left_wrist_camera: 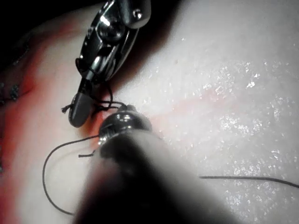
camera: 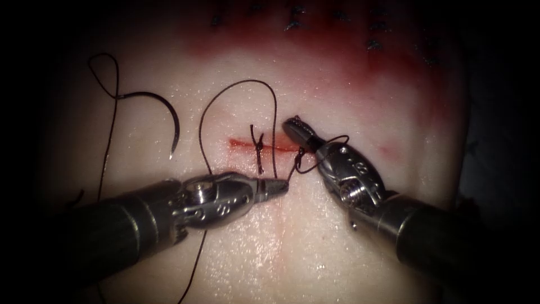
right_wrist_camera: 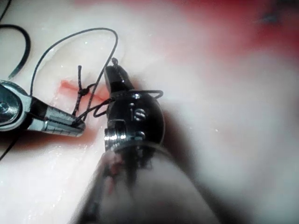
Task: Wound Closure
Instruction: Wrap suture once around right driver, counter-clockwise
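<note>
Left tool point(camera: 277, 187) comes in from lower left, jaws together and clamped on the thread point(camera: 236, 90) at their tip, just below the cut point(camera: 264, 145). In the right wrist view the same left tool point(right_wrist_camera: 70, 126) pinches the strand right at the tip, with thread running up from it toward the knot. Right tool point(camera: 293, 126) comes in from lower right, tip at the right end of the cut; its jaws look together, and thread is looped around the tool behind them, whether they pinch anything I cannot tell. Right wrist view shows that loop draped across the right tool point(right_wrist_camera: 114, 74) at its wrist. In the left wrist view the right tool point(left_wrist_camera: 79, 109) has thread wound around it and its tip sits just beside the left tool point(left_wrist_camera: 122, 120). A tied stitch point(camera: 259, 147) crosses the cut near its middle, short ends sticking up and down. From the left tool's tip thread arcs up and over in a tall loop around the stitch, then trails down past the left tool's shaft. Needle point(camera: 166, 112) lies free on the tissue point(camera: 337, 101), well to the left of the cut, held by neither tool, not in the tissue; thread runs off its end in a loop further left. Red fluid point(camera: 315, 50) stains the far tissue, and some sits in the cut.
</note>
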`<state>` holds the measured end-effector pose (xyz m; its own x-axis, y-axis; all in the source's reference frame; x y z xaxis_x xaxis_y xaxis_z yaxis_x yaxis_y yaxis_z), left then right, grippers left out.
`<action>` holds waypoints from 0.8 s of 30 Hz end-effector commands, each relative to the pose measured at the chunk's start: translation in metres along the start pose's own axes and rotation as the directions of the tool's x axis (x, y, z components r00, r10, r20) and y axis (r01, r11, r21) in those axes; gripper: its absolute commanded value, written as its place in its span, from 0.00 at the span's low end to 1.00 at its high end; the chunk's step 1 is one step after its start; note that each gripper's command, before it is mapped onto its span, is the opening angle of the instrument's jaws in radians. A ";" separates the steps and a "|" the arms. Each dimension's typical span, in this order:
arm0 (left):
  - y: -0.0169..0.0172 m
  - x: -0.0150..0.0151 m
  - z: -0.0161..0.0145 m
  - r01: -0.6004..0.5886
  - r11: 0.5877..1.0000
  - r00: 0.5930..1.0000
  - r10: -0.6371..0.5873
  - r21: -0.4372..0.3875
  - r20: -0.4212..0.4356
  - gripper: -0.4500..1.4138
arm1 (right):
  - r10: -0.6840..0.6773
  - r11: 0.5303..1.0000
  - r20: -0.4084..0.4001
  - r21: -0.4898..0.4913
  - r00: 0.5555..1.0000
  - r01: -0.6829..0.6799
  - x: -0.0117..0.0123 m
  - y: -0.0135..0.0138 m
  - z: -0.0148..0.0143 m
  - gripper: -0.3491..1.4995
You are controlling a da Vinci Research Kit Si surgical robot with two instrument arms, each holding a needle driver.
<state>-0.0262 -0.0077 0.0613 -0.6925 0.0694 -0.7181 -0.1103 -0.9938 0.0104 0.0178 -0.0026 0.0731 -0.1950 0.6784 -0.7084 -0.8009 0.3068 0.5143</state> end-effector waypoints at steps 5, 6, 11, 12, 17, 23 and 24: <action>-0.0048 0.0004 -0.0016 0.044 0.999 0.999 -0.044 0.031 0.004 0.05 | -0.061 0.996 -0.024 0.058 0.998 0.062 -0.0017 0.0002 -0.0002 0.00; -0.0061 0.0004 -0.0021 0.055 0.998 0.998 -0.056 0.039 0.015 0.05 | -0.072 0.996 -0.035 0.060 0.997 0.074 -0.0018 0.0003 -0.0004 0.00; -0.0111 0.0002 -0.0034 0.103 0.993 0.993 -0.106 0.056 0.049 0.05 | -0.109 0.990 -0.061 0.087 0.992 0.114 -0.0020 -0.0001 -0.0009 0.00; -0.0124 0.0002 -0.0036 0.108 0.992 0.992 -0.112 0.061 0.059 0.05 | -0.120 0.988 -0.068 0.085 0.990 0.126 -0.0020 -0.0002 -0.0009 0.00; -0.0170 0.0000 -0.0039 0.114 0.990 0.989 -0.121 0.083 0.090 0.05 | -0.142 0.983 -0.086 0.104 0.986 0.151 -0.0023 -0.0002 -0.0010 0.00; -0.0209 -0.0006 -0.0037 0.138 0.987 0.985 -0.146 0.085 0.097 0.05 | -0.162 0.979 -0.100 0.107 0.982 0.173 -0.0029 -0.0003 -0.0013 0.00; -0.0215 -0.0008 -0.0036 0.141 0.986 0.984 -0.149 0.085 0.099 0.05 | -0.163 0.979 -0.101 0.110 0.981 0.174 -0.0030 -0.0003 -0.0013 0.00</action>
<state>-0.0200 0.0133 0.0592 -0.7379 0.2314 -0.6341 -0.2694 -0.9623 -0.0376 0.0173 -0.0055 0.0738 -0.1189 0.5456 -0.8295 -0.7571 0.4906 0.4313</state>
